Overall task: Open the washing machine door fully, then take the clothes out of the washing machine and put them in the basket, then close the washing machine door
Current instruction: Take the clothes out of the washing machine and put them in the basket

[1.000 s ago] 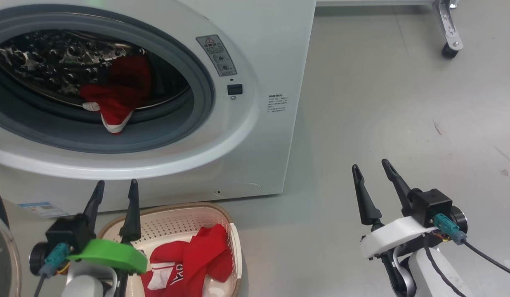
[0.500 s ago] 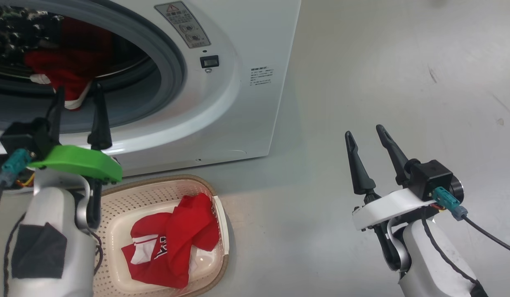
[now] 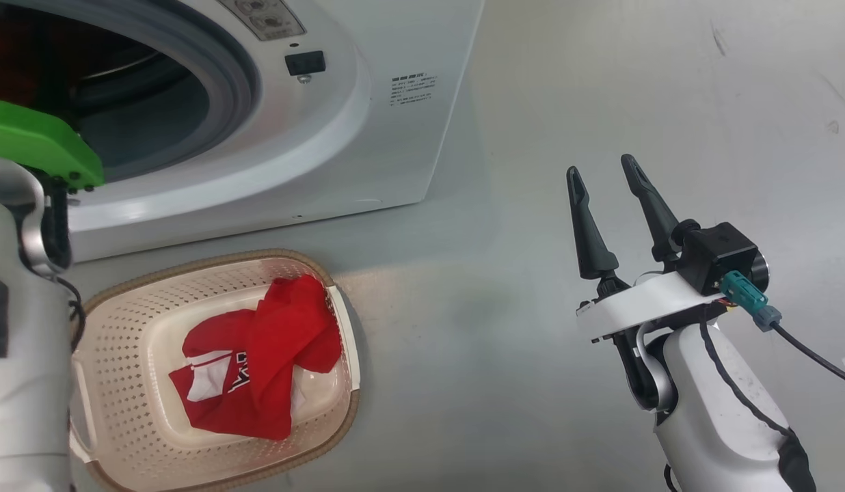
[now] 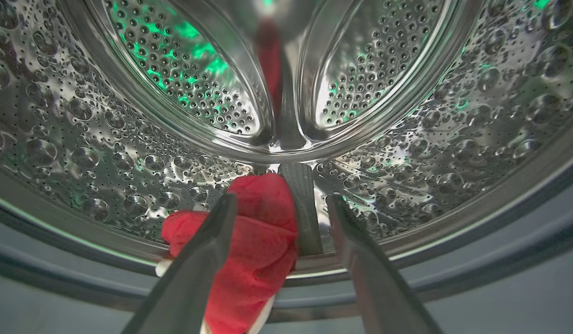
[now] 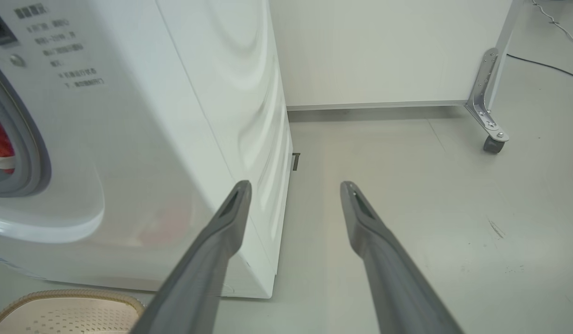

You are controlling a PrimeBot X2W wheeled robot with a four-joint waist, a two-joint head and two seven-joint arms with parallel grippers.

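Left hand point(image 4: 282, 198) splayed wide, near clothes point(image 4: 258, 232)

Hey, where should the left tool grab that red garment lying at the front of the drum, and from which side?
Probably the bunched hump of the red garment, approached straight in from the front. It stands raised off the lip of the drum, and the open left tool points right at it.

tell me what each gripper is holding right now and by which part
Nothing is held. The left gripper is open in the drum at the red garment, not closed on it; the right gripper is open and empty.
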